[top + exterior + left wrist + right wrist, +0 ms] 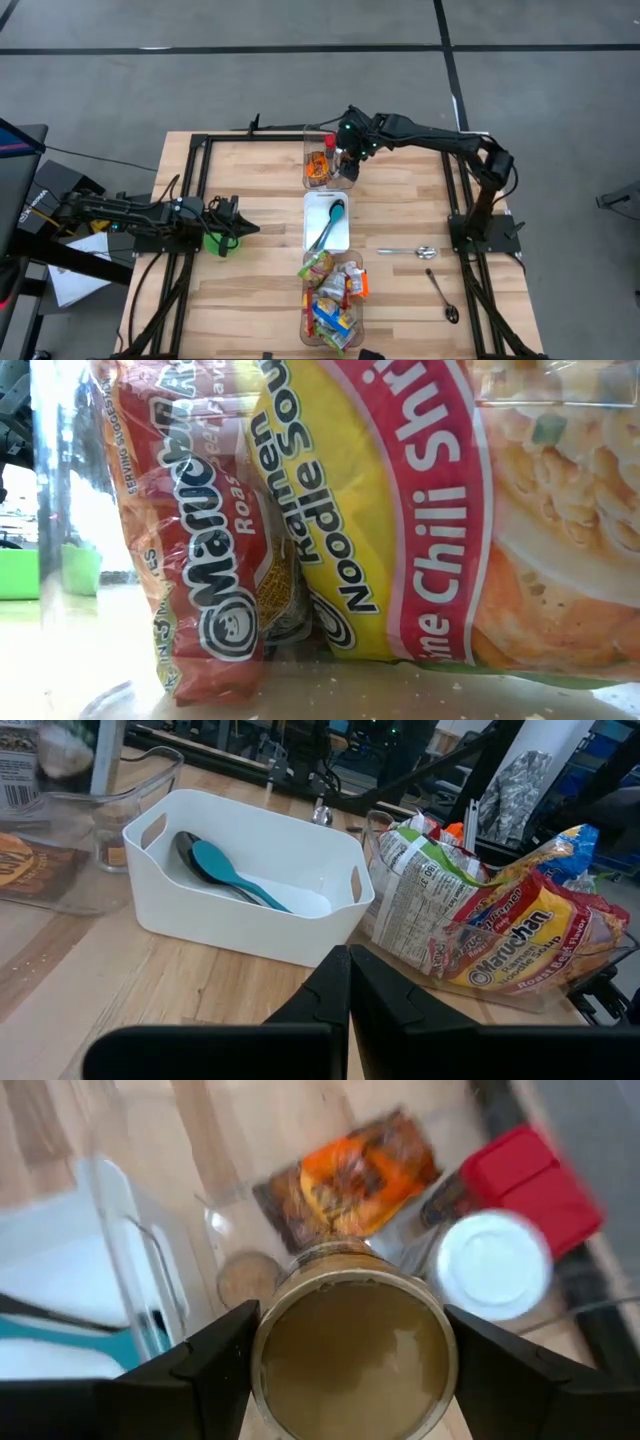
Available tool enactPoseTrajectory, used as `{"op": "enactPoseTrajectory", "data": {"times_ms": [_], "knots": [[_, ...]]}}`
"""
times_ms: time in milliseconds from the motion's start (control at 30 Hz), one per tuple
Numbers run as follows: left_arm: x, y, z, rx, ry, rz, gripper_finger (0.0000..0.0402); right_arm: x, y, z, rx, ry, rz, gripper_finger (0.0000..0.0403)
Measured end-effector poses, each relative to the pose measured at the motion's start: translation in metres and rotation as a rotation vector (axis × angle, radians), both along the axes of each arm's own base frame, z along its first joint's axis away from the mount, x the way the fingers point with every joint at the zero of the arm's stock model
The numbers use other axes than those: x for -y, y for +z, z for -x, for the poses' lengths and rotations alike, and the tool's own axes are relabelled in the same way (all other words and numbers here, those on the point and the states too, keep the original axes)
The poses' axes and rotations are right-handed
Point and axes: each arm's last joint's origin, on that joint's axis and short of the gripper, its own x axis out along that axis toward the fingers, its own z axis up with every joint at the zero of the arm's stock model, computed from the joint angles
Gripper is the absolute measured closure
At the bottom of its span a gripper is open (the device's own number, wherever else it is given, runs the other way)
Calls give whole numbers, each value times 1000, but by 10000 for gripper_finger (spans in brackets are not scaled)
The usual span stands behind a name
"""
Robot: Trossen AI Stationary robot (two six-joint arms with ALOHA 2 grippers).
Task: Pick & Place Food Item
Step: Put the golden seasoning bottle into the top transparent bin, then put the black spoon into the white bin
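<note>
Gripping a round can (352, 1342) between its two fingers, the right pincer (350, 150) sits over the clear bin (312, 180) at the far middle of the wooden surface (250, 300); in the right wrist view the can's flat top fills the space between the dark fingers (205, 1365), both pressed against its sides. Under it in that bin: an orange food packet (350, 1175), a red-capped container (530, 1175) and a white-lidded jar (493, 1265), the latter two just beside each other. Left pincer (232, 228) hovers over the left side of the surface, clenched with nothing in it, pointing toward the middle row of bins. White bin (250, 925) in the centre holds a teal spoon (235, 878) lying across a darker utensil. Near clear bin (332, 335) is packed with ramen packets, a Maruchan ramen pack (520, 935) leaning at its side. Low view is filled by a lime chili shrimp ramen pack (450, 510) seen through clear plastic. Two metal spoons (443, 295) lie on the surface to the right, apart from the bins.
</note>
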Motion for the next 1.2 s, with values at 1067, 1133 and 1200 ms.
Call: {"op": "enactPoseTrajectory", "data": {"times_ms": [1067,1133,1200], "knots": [[0,0,0,0,0,0,402,4,-5,4,-39,-30,-28,61],[0,0,0,0,0,0,402,3,4,8,-12,-42,-20,61],[0,0,0,0,0,0,402,0,17,13,22,-55,-11,61]]}}
